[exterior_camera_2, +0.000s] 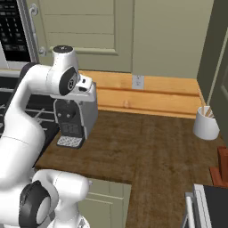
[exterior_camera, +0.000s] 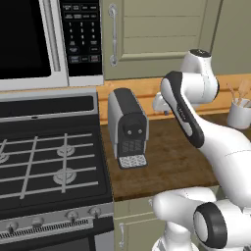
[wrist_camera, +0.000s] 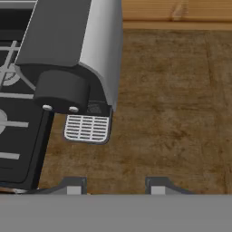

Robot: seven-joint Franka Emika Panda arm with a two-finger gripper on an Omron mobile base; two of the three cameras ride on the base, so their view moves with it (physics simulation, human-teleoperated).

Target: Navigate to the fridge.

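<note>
While the hand [wrist_camera: 112, 185] hangs wide and empty, a white crock [exterior_camera_2: 205, 123] of wooden utensils [exterior_camera: 239, 91] on the counter [exterior_camera_2: 147, 142].

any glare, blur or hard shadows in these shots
Left base view: flat even light, no glare on the microwave door, edges slightly soft. Right base view: only a faint shadow under the coffee machine. Hand view: wood counter grain looks smeared; open gripper tips sharp.

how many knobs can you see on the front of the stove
4 stove knobs along the front panel in the left base view. More may lie past the left edge.
</note>
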